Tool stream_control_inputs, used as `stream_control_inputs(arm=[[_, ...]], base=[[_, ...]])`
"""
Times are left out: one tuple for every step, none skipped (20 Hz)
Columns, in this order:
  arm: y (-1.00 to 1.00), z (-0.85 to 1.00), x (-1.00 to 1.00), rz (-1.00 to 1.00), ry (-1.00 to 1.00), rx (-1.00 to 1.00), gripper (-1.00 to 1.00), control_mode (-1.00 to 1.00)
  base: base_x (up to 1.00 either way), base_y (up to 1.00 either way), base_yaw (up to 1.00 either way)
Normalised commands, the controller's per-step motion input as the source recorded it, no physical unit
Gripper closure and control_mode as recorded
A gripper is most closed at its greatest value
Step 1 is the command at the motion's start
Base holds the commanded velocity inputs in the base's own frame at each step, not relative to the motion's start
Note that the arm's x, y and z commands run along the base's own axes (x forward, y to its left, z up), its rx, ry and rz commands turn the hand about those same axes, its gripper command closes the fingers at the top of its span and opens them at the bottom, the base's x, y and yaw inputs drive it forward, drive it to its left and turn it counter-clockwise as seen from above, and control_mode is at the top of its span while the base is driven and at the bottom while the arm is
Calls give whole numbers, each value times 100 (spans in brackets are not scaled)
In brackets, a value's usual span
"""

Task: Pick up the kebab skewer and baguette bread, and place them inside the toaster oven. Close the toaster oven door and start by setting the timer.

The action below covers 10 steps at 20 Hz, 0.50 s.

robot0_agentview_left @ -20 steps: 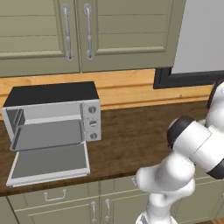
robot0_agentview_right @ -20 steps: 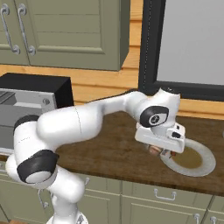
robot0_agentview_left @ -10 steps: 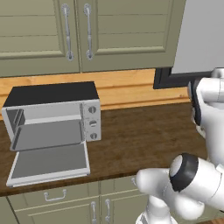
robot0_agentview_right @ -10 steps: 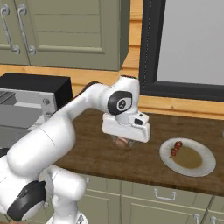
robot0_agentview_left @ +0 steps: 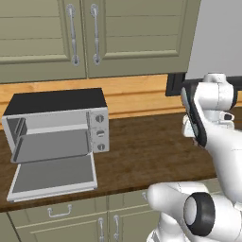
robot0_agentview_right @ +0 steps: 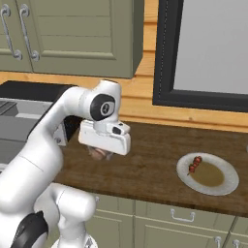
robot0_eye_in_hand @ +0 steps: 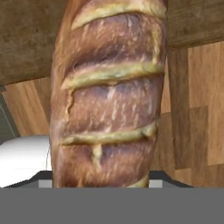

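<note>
Baguette bread point(robot0_eye_in_hand: 107, 94) carried toward the toaster oven point(robot0_agentview_left: 56, 124)

Jaws clenched on the loaf's middle; it looks light, crusty and rigid, so a mid-length hold should keep it level.

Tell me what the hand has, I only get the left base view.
Observer: The baguette. The hand is shut on it, and the loaf is clear of the counter.
Operator: Skewer?
Observer: Skewer lies on a grey plate, far right on the counter.
Operator: Where's the hand relative to the oven?
Observer: In the right base view it hangs above the counter, just off the oven's right side, well away from the plate.
</note>
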Motion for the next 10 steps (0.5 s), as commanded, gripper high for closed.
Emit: stream_control_inputs(arm=[[100,19,-36,0,2,7,100,-100],[100,16,-39,0,0,7,100,-100],[100,15,-34,0,1,7,100,-100],[100,13,-30,0,1,6,100,-100],[100,14,-29,0,2,7,100,-100],[100,21,-39,0,4,8,100,-100],[94,19,-39,0,7,9,100,-100],[98,16,-36,0,9,9,100,-100],[100,10,-36,0,8,8,100,-100],[100,1,-39,0,7,6,100,-100]], base=[[0,0,0],[0,0,0],[0,0,0],[0,0,0],[0,0,0],[0,0,0],[0,0,0],[0,0,0],[0,0,0],[0,0,0]])
